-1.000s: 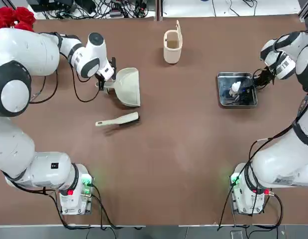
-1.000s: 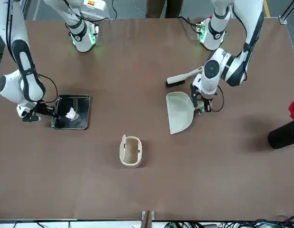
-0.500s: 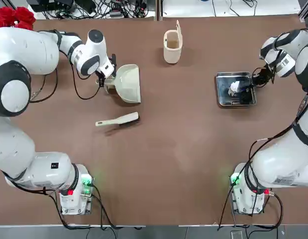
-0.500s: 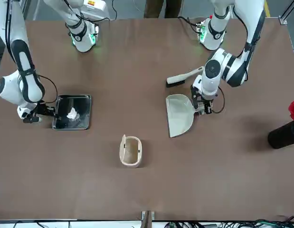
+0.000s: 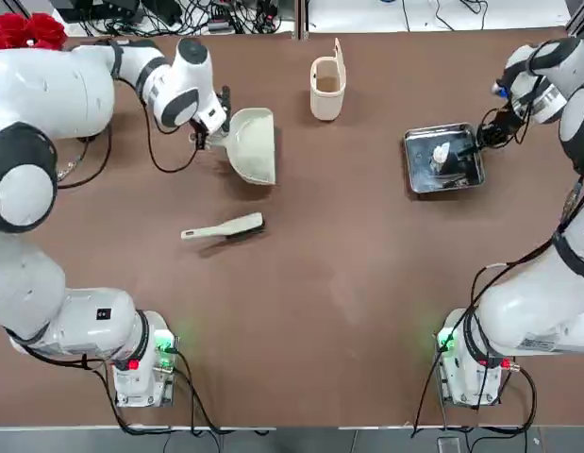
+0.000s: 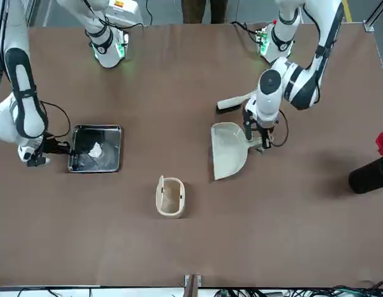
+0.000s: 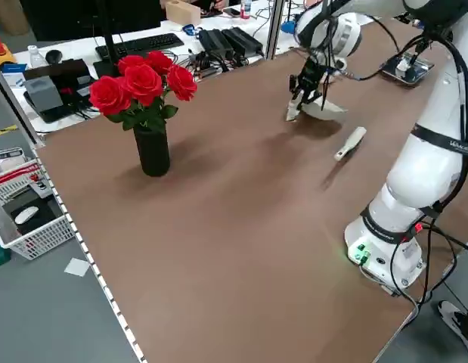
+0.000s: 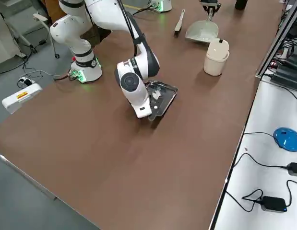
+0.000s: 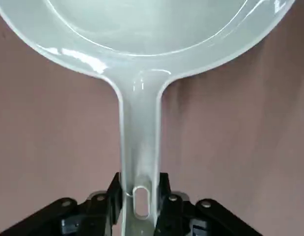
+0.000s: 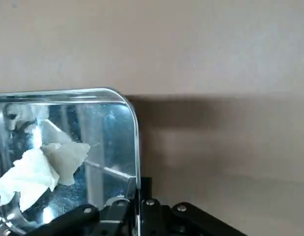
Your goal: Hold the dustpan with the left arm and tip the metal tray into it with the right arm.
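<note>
The cream dustpan (image 5: 253,143) hangs a little above the table at the far left, scoop mouth toward the table's middle. My left gripper (image 5: 208,132) is shut on its stubby handle (image 9: 140,147), and both fingers (image 9: 114,191) press the handle's sides. The shiny metal tray (image 5: 458,176) is at the far right and holds a crumpled white paper (image 5: 441,154). My right gripper (image 5: 482,139) is shut on the tray's rim (image 10: 136,147) at its outer edge. The tray (image 8: 163,97) is slightly raised, with a shadow under it.
A slim cream hand brush (image 5: 223,227) lies nearer the robot than the dustpan. A cream cup-like holder (image 5: 326,88) stands upright at the far middle, between dustpan and tray. A black vase of red roses (image 7: 147,113) stands at the far left corner.
The left gripper carried the dustpan away from the robot and toward the middle, turning it a little. The right gripper moved the tray farther away and slightly inward.
</note>
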